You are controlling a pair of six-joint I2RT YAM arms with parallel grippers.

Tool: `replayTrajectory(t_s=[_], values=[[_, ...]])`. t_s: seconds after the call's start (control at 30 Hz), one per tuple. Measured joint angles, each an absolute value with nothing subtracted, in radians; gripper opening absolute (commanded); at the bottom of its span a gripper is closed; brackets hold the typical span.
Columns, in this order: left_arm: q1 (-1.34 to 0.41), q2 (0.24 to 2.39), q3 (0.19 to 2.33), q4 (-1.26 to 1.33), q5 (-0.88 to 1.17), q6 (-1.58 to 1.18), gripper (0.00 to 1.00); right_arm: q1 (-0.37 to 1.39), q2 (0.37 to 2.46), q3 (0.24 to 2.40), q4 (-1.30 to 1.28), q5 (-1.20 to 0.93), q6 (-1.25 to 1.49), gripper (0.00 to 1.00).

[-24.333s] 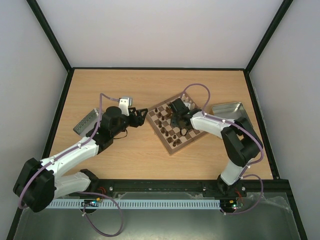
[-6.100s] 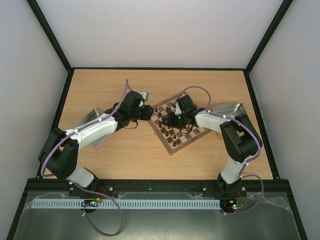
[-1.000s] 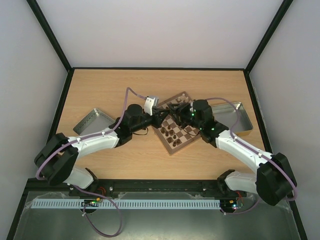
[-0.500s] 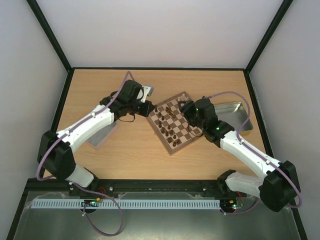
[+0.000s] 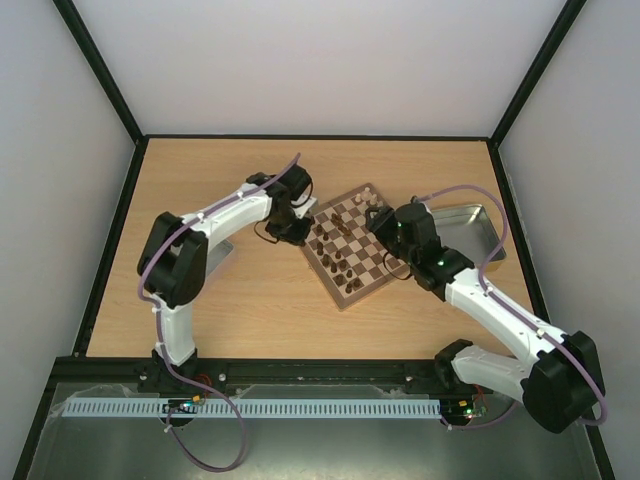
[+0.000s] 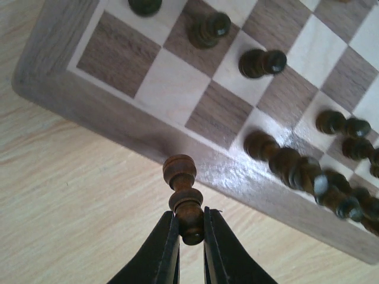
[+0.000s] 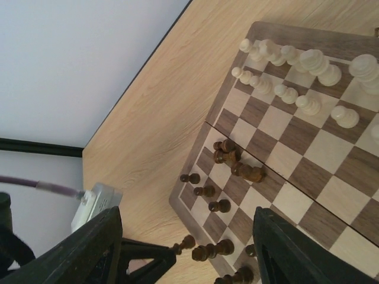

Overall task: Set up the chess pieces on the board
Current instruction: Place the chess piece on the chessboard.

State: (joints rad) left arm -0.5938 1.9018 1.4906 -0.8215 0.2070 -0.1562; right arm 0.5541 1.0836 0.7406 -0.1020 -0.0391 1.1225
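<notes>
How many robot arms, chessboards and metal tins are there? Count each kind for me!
Robot arms: 2, left arm and right arm
Chessboards: 1, the board
Metal tins: 2, left tin and right tin
Total: 5

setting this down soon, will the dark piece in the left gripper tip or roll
Probably tippy: the dark chess piece is tall and slim. Likely rolls if toppled, being round. Glossy wood may slip in the left gripper.

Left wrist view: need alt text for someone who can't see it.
The left gripper pinches a dark brown chess piece by one end, over the board rim's outer edge. More dark pieces crowd the squares beyond.
</notes>
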Motion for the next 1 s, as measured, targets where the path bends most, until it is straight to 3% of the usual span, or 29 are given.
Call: replayTrajectory(t_s=[0.33, 0.7, 1.0], values=[[-0.614, 2.025, 1.655, -0.893, 0.178, -0.142, 0.14, 0.538, 1.068, 0.685, -0.100, -0.044, 1.114, 0.61], [-0.620, 2.074, 1.701, -0.911, 0.178, -0.146, 0.39, 0.534, 1.068, 0.680, -0.100, -0.048, 1.111, 0.61], [-0.612, 2.055, 1.643, -0.857, 0.188, -0.170, 0.38, 0.534, 1.067, 0.679, -0.100, -0.048, 1.111, 0.61]])
